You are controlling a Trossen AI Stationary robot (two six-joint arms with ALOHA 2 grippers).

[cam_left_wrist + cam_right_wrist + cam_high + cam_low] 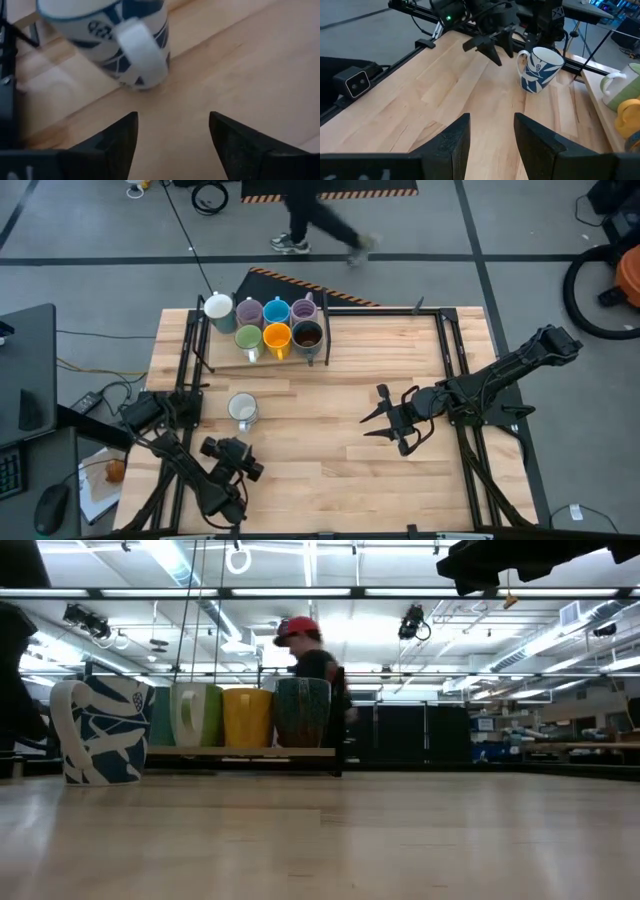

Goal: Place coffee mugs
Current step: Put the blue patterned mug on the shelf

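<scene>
A white mug with a blue pattern [242, 409] [115, 35] [540, 69] stands upright on its base on the wooden table, its handle [142, 50] turned toward my left gripper. My left gripper [236, 442] [172, 125] is open just on the near side of it and touches nothing. Seven more mugs stand on a tray [222, 352] at the far left: white [218, 307], lilac [248, 311], blue [276, 311], lilac [303, 310], green [248, 340], orange [277, 338], dark brown [307, 335]. My right gripper [372, 415] [492, 120] waits open at mid-table.
Dark metal frame rails [450, 350] run along the table's left and right sides. Bare wood [320, 430] lies between the two grippers. A person [320, 225] walks on the floor beyond the far edge.
</scene>
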